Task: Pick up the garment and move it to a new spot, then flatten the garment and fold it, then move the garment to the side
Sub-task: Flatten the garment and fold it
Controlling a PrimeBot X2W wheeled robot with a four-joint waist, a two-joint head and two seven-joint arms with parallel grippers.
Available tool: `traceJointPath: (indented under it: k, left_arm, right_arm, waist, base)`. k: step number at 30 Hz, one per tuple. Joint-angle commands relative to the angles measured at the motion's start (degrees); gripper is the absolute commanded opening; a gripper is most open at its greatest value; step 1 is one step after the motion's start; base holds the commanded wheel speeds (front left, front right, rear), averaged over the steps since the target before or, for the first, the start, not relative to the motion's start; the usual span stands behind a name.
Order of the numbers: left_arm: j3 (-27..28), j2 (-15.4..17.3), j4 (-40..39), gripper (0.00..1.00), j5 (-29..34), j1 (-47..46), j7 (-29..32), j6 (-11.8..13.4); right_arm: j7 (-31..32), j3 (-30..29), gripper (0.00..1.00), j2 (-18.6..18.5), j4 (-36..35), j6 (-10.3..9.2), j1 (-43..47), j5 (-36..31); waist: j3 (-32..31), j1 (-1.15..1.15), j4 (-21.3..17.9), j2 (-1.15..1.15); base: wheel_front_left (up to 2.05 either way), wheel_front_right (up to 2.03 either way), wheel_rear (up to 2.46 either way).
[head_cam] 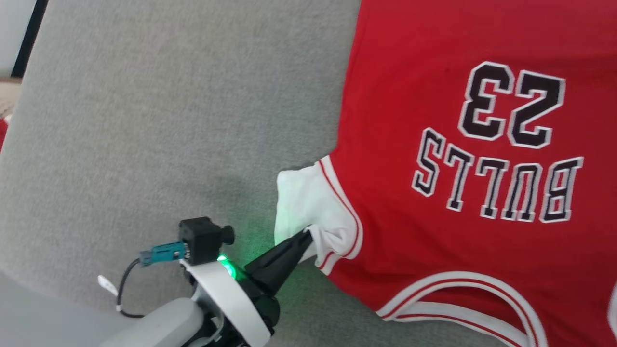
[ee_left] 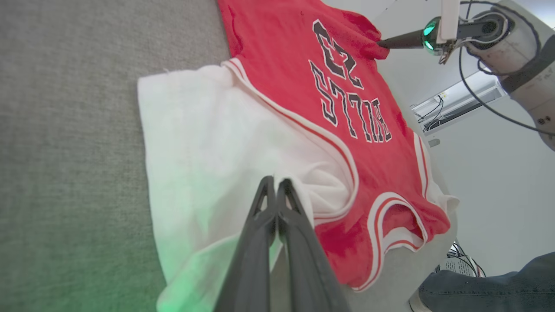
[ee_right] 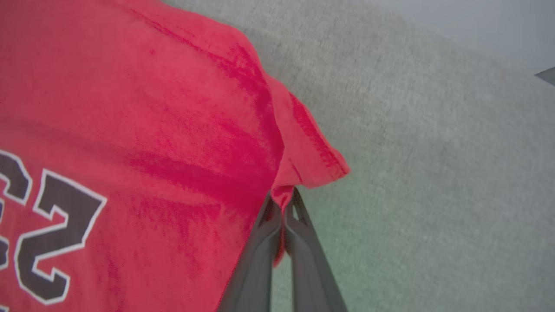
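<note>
The red shirt [head_cam: 434, 144] lies on the right part of the gray table [head_cam: 168, 120], number side up, neck near the robot and bottom hem far. It looks mostly flat, with a bunched white sleeve [head_cam: 308, 202] on its left.

The left gripper [head_cam: 304, 237] has its jaws closed, and they seem to pinch that white sleeve. The right gripper [ee_right: 284, 199] has its jaws closed on a red corner of the hem at the far right side, with cloth squeezed between the fingers.

So both grips look ready. I think the step is taking hold of the shirt, to lift it to a new spot or pull it flat. Next, both arms should rise or pull together, so no corner slips out.

There is lots of bare table to the left. On the right, the shirt's other sleeve sits close to the table edge and could slide off. A person's leg [ee_left: 498, 281] is just past that edge, so moving left is safer.
</note>
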Motion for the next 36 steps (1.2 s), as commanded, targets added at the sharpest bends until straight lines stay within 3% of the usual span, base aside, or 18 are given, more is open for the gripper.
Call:
traceJointPath:
  k: [1, 7, 16, 20, 28, 30, 31, 36]
  left_arm:
    - [0.38, 0.05, -0.06, 0.00, -0.42, 0.58, -0.30, -0.12]
    - [3.91, 2.00, -0.23, 0.00, -0.62, 3.98, -0.31, -0.13]
    - [7.80, 4.78, -0.63, 0.00, -0.54, 8.97, -0.25, -0.12]
    - [9.51, 4.93, -0.67, 0.00, -0.30, 10.68, -0.26, -0.12]
    - [10.41, 4.81, -1.07, 0.00, -0.15, 12.24, -0.26, -0.12]
    - [10.12, 4.97, -0.93, 0.00, -0.10, 12.07, -0.26, -0.12]
    - [10.01, 5.00, -0.85, 0.00, -0.12, 11.98, -0.26, -0.13]
    - [9.57, 4.88, -0.88, 0.00, 0.12, 11.58, -0.26, -0.12]
  right_arm:
    - [0.21, 0.31, 0.00, -0.60, -0.72, -0.02, 1.35, 0.48]
    - [-0.31, 2.33, 0.00, -8.63, -15.51, -0.02, 13.09, 6.88]
    - [-7.27, 3.36, 0.00, -19.85, -32.69, -0.02, 35.93, 14.55]
    - [-10.57, 4.90, 0.00, -21.68, -38.19, -0.02, 45.29, 15.84]
    - [-13.89, 4.51, 0.00, -19.29, -44.47, -0.01, 53.54, 13.65]
    - [-14.30, 3.04, 0.45, -19.23, -44.15, -0.02, 54.15, 12.63]
    - [-14.53, 2.01, 1.00, -19.54, -44.22, -0.01, 54.27, 12.30]
    - [-15.31, -5.13, 1.00, -23.56, -45.58, -0.02, 54.10, 13.31]
  waist:
    - [-1.75, 0.00, -1.62, 0.00]
    - [-5.57, 0.00, -4.62, 0.00]
    - [-9.31, 0.00, -8.12, 0.00]
    - [-10.07, 0.00, -9.37, 0.00]
    - [-10.46, 0.00, -11.14, 0.00]
    - [-10.58, 0.00, -11.32, 0.00]
    - [-10.64, 0.00, -11.39, 0.00]
    - [-10.72, 0.00, -11.09, 0.00]
  base:
    - [0.00, 0.00, 0.00]
    - [0.00, 0.00, 0.00]
    - [0.00, 0.00, 0.00]
    - [0.00, 0.00, 0.00]
    - [0.00, 0.00, 0.00]
    - [0.00, 0.00, 0.00]
    - [0.00, 0.00, 0.00]
    - [0.00, 0.00, 0.00]
